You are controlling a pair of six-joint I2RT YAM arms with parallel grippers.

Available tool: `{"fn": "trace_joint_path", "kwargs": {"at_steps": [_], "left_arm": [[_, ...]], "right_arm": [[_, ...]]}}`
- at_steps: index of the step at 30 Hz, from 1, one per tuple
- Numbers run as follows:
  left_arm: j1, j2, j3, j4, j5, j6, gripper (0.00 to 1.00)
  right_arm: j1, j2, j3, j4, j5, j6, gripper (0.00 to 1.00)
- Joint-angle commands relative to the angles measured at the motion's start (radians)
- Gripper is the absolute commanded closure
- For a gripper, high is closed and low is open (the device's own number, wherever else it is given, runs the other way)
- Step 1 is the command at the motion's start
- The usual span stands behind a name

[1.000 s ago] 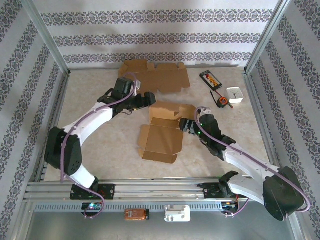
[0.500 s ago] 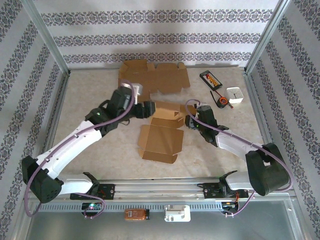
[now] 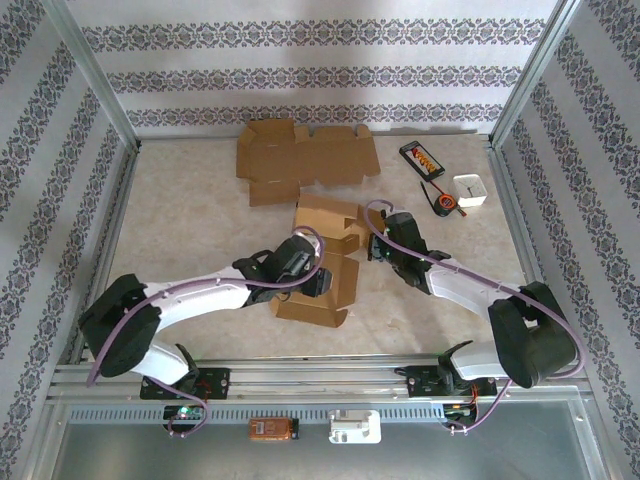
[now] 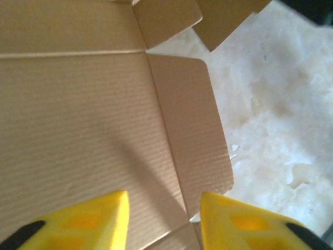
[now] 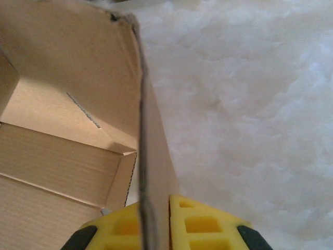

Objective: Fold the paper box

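1. The box [image 3: 322,218] lies mid-table [image 3: 190,220], half folded. Its far part is raised into walls and its near panel lies flat towards the arm bases.
2. The left gripper [image 3: 308,280] is over the near flat panel, with its arm reaching in low from the left.
3. In the left wrist view the left gripper [image 4: 164,221] is partly closed. Its two yellow fingers [image 4: 99,221] are apart, with bare cardboard between them.
4. Below it the box [image 4: 78,114] shows a broad panel and a creased side flap running out to the right, onto the table [image 4: 281,114]. I cannot tell whether the fingertips touch the panel.
5. The right gripper [image 3: 376,247] is at the right side of the box, against its raised wall.
6. In the right wrist view the right gripper [image 5: 154,224] is clamped on that wall. The thin cardboard edge stands upright between the yellow pads [image 5: 200,224], one pad on each face.
7. To the left of the held wall, the box [image 5: 62,114] opens into its inside, with a slit in one panel.
8. A second cardboard sheet [image 3: 305,158] lies flat near the back wall, right next to the box.
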Motion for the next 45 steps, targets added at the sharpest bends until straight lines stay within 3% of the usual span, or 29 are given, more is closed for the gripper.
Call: {"fn": "trace_joint_path", "kwargs": {"at_steps": [1,5,8,13,21,31,45], "left_arm": [[-0.020,0.026,0.000,0.174,-0.006,0.042,0.68],[-0.020,0.098,-0.001,0.217,-0.032,0.073,0.82],[-0.020,0.145,0.014,0.196,-0.051,0.087,0.86],[-0.020,0.222,0.039,0.159,0.007,0.102,0.88],[-0.018,0.275,-0.028,0.215,-0.024,0.089,0.92],[-0.018,0.315,-0.034,0.282,-0.003,0.061,0.92],[-0.018,0.342,0.017,0.340,0.023,0.044,0.90]], "right_arm": [[0.010,0.008,0.034,-0.004,0.039,0.023,0.89],[0.012,0.025,0.054,-0.019,0.036,0.029,0.89],[0.012,0.030,0.067,-0.040,0.037,0.052,0.86],[0.011,0.038,0.084,-0.057,0.018,0.101,0.86],[0.009,0.065,0.168,-0.184,-0.049,0.160,0.84],[0.025,0.078,0.212,-0.240,-0.153,0.417,0.83],[0.183,0.084,0.143,-0.291,0.099,0.515,0.82]]}}
